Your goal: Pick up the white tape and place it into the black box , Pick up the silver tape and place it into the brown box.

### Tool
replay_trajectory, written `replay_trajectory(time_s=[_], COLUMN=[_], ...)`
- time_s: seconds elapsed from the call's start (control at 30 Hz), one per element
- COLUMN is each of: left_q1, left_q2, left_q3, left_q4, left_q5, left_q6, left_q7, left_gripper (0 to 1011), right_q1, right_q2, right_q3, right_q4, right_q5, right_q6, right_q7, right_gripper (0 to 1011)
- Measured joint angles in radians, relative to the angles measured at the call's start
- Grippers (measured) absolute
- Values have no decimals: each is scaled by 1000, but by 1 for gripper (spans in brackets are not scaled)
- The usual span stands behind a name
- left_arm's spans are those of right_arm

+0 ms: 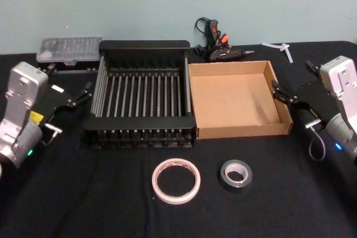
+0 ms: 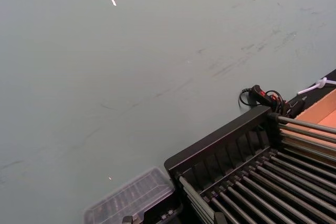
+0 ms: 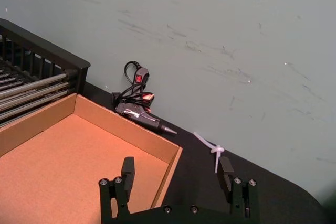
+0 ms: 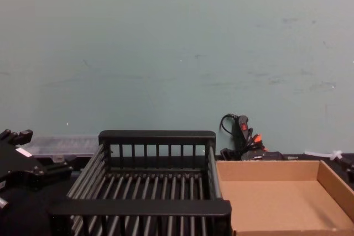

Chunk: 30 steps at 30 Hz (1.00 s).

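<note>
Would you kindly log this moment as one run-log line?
white tape: on table, unpicked | silver tape: beside it | black box, brown box: empty | left gripper, right gripper: jaws open, flanking boxes

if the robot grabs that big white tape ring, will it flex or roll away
The white tape lies flat on the black cloth, so it probably won't roll unless tipped on edge. Its thin wall around a wide hole suggests it may flex slightly under a squeeze, and it is likely light.

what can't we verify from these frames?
- Left gripper: head view shows its dark fingers against the black cloth beside the black box; they are open.
- White tape and silver tape: head view shows them from above; undersides hidden.
- Clear case: contents too small to read.
- Right gripper: open beside the brown box.
</note>
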Motion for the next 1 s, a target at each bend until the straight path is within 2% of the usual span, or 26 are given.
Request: replay_trajectory(time_s=[1.0], left_q1=[0], left_q2=[0], left_q3=[0], left_q4=[0], left_q5=[0], left_q6=[0], left_q7=[0], left_gripper=[1001], right_q1=[0], right_q2=[0], right_q3=[0], right_q4=[0], right_q5=[0], right_q6=[0], right_q7=[0], right_gripper=[1002])
